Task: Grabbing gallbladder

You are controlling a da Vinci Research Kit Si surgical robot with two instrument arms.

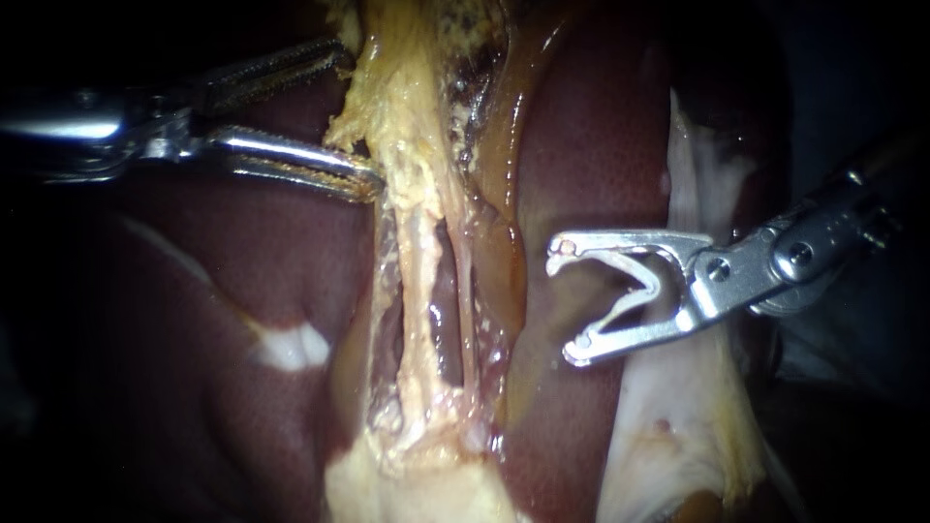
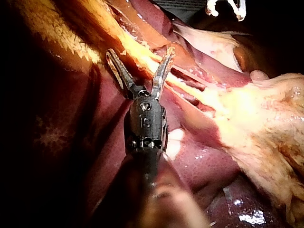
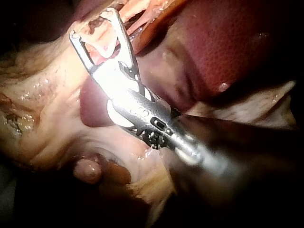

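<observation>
Left instrument point(image 1: 360, 118) agape at probable gallbladder point(image 1: 407, 136); right instrument point(image 1: 564, 302) agape over liver point(image 1: 601, 126).

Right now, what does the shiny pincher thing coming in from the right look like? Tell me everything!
The right instrument is bright silvery metal: two slim jaws with little hooked tips, joined at a pinned hinge to a dark shaft entering from the right. Its jaws stand wide open and hold an open V-shaped clip between them. It points toward the yellowish strand of tissue but is apart from it, poised over the dark red liver. Whether it touches the liver cannot be told.
</observation>
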